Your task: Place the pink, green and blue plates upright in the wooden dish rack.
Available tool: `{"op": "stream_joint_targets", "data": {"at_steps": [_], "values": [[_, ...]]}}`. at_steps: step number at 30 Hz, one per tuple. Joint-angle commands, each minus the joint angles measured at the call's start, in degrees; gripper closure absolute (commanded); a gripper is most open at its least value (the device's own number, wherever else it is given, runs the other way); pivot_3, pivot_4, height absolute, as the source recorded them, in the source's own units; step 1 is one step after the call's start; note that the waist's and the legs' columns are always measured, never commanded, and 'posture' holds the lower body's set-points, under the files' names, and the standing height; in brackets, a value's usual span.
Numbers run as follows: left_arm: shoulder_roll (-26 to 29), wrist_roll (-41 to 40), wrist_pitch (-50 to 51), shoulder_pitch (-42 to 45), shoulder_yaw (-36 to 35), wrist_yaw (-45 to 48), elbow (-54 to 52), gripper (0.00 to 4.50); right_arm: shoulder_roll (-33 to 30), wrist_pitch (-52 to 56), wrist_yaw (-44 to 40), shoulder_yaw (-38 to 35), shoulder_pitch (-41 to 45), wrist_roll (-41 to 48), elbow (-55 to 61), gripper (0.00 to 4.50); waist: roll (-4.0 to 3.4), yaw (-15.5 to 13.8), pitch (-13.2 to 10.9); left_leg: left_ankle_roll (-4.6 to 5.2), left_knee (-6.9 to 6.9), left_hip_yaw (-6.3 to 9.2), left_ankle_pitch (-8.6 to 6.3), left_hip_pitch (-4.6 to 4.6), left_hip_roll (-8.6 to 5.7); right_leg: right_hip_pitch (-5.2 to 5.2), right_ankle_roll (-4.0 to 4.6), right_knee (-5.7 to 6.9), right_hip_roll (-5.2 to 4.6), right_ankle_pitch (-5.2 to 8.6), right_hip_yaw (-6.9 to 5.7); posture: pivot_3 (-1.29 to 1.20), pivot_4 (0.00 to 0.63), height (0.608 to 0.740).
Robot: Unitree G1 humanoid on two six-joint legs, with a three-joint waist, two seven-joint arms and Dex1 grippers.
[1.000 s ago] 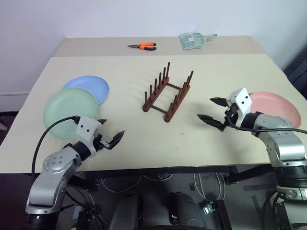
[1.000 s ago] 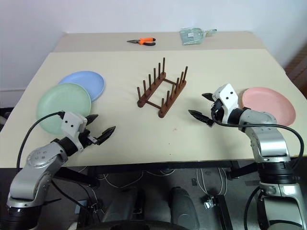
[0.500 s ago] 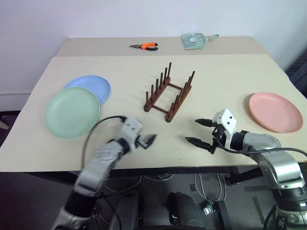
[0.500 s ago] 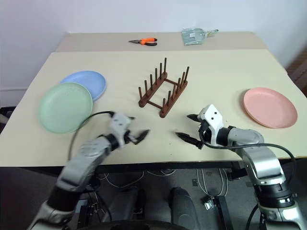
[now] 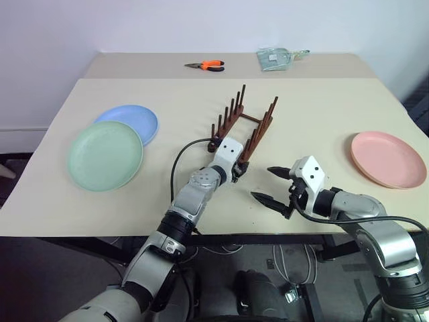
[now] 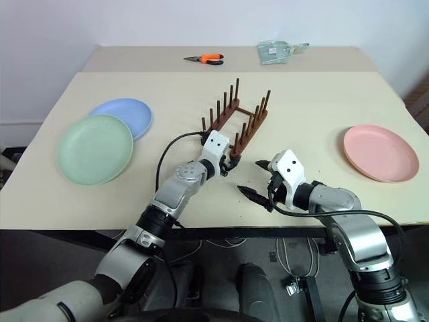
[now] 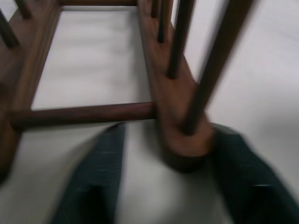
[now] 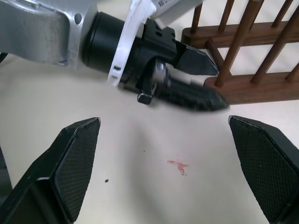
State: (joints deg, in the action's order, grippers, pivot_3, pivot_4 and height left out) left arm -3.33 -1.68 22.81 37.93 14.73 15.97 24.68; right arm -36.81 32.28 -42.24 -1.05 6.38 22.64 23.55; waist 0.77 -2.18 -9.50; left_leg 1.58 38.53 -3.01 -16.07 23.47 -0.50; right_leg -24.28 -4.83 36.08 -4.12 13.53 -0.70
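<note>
The left gripper point(image 5: 239, 170) reaches across to the near end of the wooden dish rack point(image 5: 242, 129), its two fingers point(image 7: 100, 172) set apart on either side of the end of one base rail, straddling it without yet closing on the wood. The likely purpose is to steady or shift the rack before any plate goes in, though that is a judgement. The rack stands empty near the middle of the bench point(image 5: 167, 201), its rows of pegs running away towards the far edge.

The right gripper point(image 5: 273, 186) hovers empty just beside the rack's near end, jaws spread wide, closer to the front edge of the bench and pointing towards the left gripper.

All three plates lie flat and none is racked. The pink plate point(image 5: 388, 159) rests near the right edge, well apart from the right gripper. The green plate point(image 5: 105, 155) and the blue plate point(image 5: 131, 121) sit near the left edge, the green overlapping the blue. Orange-handled pliers point(image 5: 205, 65) and a clear packet point(image 5: 276, 58) lie at the far edge.
</note>
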Motion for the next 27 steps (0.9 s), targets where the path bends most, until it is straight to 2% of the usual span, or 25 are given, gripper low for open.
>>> {"op": "stream_joint_targets", "data": {"at_steps": [1,3,8,12,17,20,23,24,26,27], "values": [[1.4,0.0,-2.1,-1.4,1.5,5.4,-1.2,3.73,-1.9,-1.5,-0.7,-1.2,-0.7,-0.7,2.0,0.0,-0.01,-0.1,0.0,0.01,0.03,0.0,-0.01,0.02,0.0,0.0,0.0,0.01,0.0,0.0,0.0,0.0,0.15,0.74],[3.7,-1.6,-5.6,-2.3,2.2,12.3,-3.8,3.75,-3.7,-1.2,-2.4,-2.1,-1.5,-0.2,1.9,0.0,-0.01,0.0,0.0,0.05,0.11,0.0,-0.03,0.03,0.01,0.03,0.02,0.01,-0.01,0.01,-0.01,0.0,0.15,0.74],[14.1,-4.4,-15.0,-3.5,5.2,34.7,-7.7,3.75,-8.0,-1.8,-6.6,-5.1,-4.5,1.2,0.4,0.0,-0.01,0.0,0.0,0.07,0.13,0.0,-0.05,0.08,0.04,-0.01,0.23,-0.01,-0.04,0.12,0.0,0.0,0.15,0.74],[18.5,-3.7,-19.1,1.6,4.0,42.8,2.8,3.75,-8.7,-1.9,-7.3,-6.9,-5.4,1.3,-0.5,0.0,-0.01,0.0,0.0,0.07,0.22,0.01,-0.06,0.09,0.05,0.0,0.26,0.0,-0.07,0.13,0.0,0.0,0.15,0.74],[18.9,-3.0,-25.4,6.1,2.7,46.3,13.2,3.75,-8.5,-2.0,-7.1,-7.3,-6.1,0.9,0.2,0.0,-0.01,0.0,0.0,0.22,0.3,0.01,-0.14,0.16,0.05,-0.02,0.23,-0.01,-0.07,0.12,-0.02,0.0,0.15,0.74],[18.5,-3.0,-25.0,7.5,1.3,45.5,15.8,2.26,-8.3,-1.9,-6.6,-7.6,-6.5,0.7,0.6,0.0,-0.01,0.0,0.0,0.29,0.5,0.01,-0.18,0.4,0.05,-0.14,0.09,0.0,-0.06,0.05,-0.05,0.0,0.15,0.74],[20.6,-1.8,-20.7,5.6,1.1,44.4,12.0,0.81,-8.0,-2.0,-5.2,-7.8,-6.5,-0.1,0.3,0.0,-0.01,0.1,0.0,0.33,0.61,0.01,-0.2,0.46,0.05,-0.15,0.05,0.01,-0.07,0.02,-0.06,0.0,0.15,0.74],[22.1,-1.6,-17.9,4.2,0.9,44.2,9.4,0.81,-8.1,-1.9,-4.7,-7.7,-6.4,-0.6,-0.1,0.0,-0.02,0.1,0.0,0.33,0.61,0.01,-0.2,0.47,0.05,-0.15,0.05,0.01,-0.06,0.02,-0.06,0.0,0.15,0.74],[25.2,-3.9,-10.9,-0.1,-0.1,45.4,1.3,0.75,-8.6,-2.2,-4.0,-7.4,-6.6,-1.7,-0.8,0.55,-0.02,0.6,0.0,0.34,0.6,0.02,-0.21,0.46,0.07,-0.16,0.04,0.03,-0.05,0.02,-0.05,0.0,0.15,0.74],[28.1,-7.6,-5.7,-4.5,-0.9,48.1,-7.2,1.01,-8.7,-2.5,-3.3,-7.1,-6.7,-2.9,-1.7,0.87,-0.04,1.3,0.0,0.34,0.58,0.02,-0.21,0.45,0.1,-0.17,0.04,0.03,-0.04,0.02,-0.05,0.0,0.15,0.74]]}}
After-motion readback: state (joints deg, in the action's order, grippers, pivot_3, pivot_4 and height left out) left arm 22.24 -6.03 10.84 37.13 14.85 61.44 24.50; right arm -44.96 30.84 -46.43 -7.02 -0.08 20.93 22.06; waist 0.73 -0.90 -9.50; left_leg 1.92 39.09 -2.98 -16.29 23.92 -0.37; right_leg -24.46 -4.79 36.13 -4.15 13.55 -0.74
